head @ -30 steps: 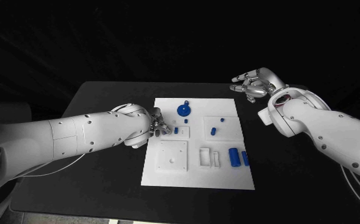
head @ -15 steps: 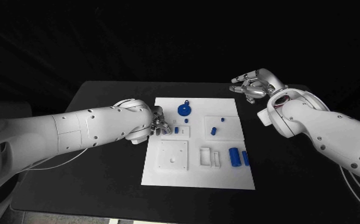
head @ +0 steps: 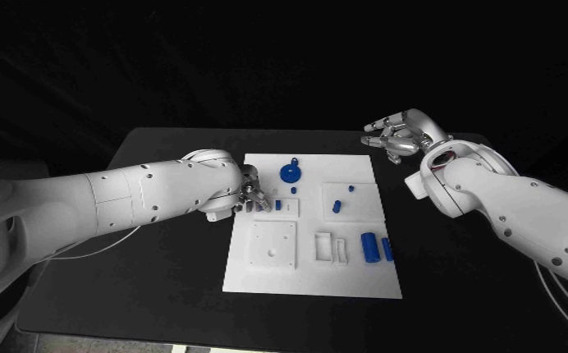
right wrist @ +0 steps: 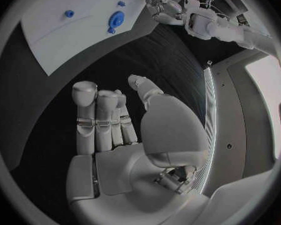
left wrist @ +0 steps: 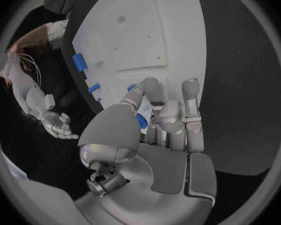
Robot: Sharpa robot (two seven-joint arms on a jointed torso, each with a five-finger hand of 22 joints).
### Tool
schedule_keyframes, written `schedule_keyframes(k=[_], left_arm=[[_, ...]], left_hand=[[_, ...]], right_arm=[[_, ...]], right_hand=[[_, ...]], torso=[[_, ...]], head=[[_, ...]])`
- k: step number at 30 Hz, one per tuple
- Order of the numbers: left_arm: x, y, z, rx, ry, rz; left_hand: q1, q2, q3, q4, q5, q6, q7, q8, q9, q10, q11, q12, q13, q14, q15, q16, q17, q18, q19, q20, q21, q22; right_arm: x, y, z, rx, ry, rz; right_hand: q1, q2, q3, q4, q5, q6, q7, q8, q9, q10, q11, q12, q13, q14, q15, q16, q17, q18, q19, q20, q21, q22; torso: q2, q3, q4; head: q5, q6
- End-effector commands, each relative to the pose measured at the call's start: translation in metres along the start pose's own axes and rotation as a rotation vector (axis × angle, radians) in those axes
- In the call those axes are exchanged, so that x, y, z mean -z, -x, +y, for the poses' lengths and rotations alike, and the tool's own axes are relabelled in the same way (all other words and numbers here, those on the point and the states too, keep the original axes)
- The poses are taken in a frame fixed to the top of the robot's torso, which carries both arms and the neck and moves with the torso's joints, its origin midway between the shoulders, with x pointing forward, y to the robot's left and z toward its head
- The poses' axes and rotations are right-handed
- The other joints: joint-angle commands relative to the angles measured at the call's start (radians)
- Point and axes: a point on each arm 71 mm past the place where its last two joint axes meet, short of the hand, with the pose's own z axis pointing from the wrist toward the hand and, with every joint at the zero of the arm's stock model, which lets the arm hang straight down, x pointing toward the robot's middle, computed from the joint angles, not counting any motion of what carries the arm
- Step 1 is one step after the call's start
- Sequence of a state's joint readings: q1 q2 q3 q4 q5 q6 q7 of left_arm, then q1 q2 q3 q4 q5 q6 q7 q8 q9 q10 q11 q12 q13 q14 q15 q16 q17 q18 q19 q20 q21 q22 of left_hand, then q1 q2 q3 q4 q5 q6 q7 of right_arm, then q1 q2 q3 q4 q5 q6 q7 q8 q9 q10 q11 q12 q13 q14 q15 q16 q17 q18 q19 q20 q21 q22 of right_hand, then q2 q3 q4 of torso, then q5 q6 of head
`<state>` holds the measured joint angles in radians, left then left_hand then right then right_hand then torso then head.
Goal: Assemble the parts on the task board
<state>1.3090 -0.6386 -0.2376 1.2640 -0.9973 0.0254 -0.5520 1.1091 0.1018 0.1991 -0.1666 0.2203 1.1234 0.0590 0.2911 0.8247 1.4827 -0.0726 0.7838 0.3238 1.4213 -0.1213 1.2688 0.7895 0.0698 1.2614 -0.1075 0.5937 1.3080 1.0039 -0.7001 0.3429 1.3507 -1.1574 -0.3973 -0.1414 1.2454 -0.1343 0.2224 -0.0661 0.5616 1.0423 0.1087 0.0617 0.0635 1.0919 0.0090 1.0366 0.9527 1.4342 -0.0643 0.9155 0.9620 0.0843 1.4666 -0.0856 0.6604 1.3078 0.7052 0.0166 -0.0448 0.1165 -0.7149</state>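
My left wrist view shows my left hand (left wrist: pixel 154 116) pinching a small blue part (left wrist: pixel 141 121) at the task board (head: pixel 355 275) edge (hidden from overhead). My right hand (head: pixel 400 136) hovers beyond the board, loosely curled, holding nothing.

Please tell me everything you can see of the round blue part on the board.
The round blue part is a flat disc, plastic by its look, with a small knob just beyond it toward the far edge. It lies on the white board, in its far half. No hand touches it; the left hand is nearby.
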Motion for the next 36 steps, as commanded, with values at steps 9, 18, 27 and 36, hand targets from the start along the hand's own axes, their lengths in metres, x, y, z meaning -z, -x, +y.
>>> schedule_keyframes(k=[9,18,27,36], left_arm=[[0.003,0.003,-0.001,-0.002,0.003,0.106],[0.003,0.011,-0.002,0.014,0.008,0.119],[0.001,0.014,-0.005,0.006,0.013,0.122],[-0.004,0.015,-0.01,-0.022,0.025,0.151]], left_hand=[[0.023,0.071,-0.04,-0.01,-0.085,0.075,-0.1,-0.002,0.134,0.022,-0.02,-0.034,0.054,-0.013,0.0,-0.01,-0.009,-0.02,-0.003,-0.009,-0.015,0.017],[0.022,0.073,-0.05,-0.007,-0.087,0.076,-0.098,-0.013,0.148,0.022,-0.017,-0.041,0.068,-0.016,0.0,-0.012,-0.011,-0.021,-0.005,-0.01,-0.018,0.017],[0.029,0.064,-0.05,-0.01,-0.071,0.079,-0.098,-0.019,0.146,0.022,-0.017,-0.041,0.071,-0.017,0.0,-0.011,-0.009,-0.02,-0.005,-0.008,-0.019,0.017],[0.038,0.064,-0.047,-0.013,-0.081,0.077,-0.097,-0.025,0.147,0.02,-0.017,-0.045,0.073,-0.02,0.002,-0.012,-0.013,-0.02,-0.007,-0.007,-0.019,0.017]], right_arm=[[0.0,-0.003,0.0,0.002,0.004,0.018],[0.0,-0.004,-0.001,0.002,0.002,0.021],[0.0,-0.005,-0.001,0.002,0.002,0.023],[0.0,-0.006,0.0,0.001,0.003,0.026]], right_hand=[[-0.011,0.0,-0.001,0.005,0.004,-0.003,0.004,0.0,-0.001,-0.005,-0.003,0.0,0.001,-0.005,-0.002,-0.004,-0.001,0.011,0.027,0.001,-0.006,0.081],[-0.011,0.0,-0.001,0.005,0.004,-0.003,0.004,0.0,-0.001,-0.005,-0.003,0.0,0.001,-0.005,-0.002,-0.004,-0.001,0.011,0.027,0.001,-0.006,0.081],[-0.013,0.0,0.002,0.004,0.005,-0.005,0.005,0.0,-0.001,-0.007,-0.003,-0.001,0.0,-0.006,-0.002,-0.006,-0.002,0.011,0.027,0.001,-0.007,0.081],[-0.013,0.0,0.002,0.004,0.005,-0.005,0.005,0.0,-0.001,-0.007,-0.003,-0.001,0.0,-0.006,-0.002,-0.006,-0.002,0.011,0.027,0.001,-0.007,0.081]], torso=[[-0.001,0.0,0.0016],[0.0,-0.0003,0.0007],[-0.001,0.0,0.0017],[-0.001,0.0001,0.0008]], head=[[0.001,-0.001],[0.001,0.0],[0.002,-0.001],[0.005,0.0]])
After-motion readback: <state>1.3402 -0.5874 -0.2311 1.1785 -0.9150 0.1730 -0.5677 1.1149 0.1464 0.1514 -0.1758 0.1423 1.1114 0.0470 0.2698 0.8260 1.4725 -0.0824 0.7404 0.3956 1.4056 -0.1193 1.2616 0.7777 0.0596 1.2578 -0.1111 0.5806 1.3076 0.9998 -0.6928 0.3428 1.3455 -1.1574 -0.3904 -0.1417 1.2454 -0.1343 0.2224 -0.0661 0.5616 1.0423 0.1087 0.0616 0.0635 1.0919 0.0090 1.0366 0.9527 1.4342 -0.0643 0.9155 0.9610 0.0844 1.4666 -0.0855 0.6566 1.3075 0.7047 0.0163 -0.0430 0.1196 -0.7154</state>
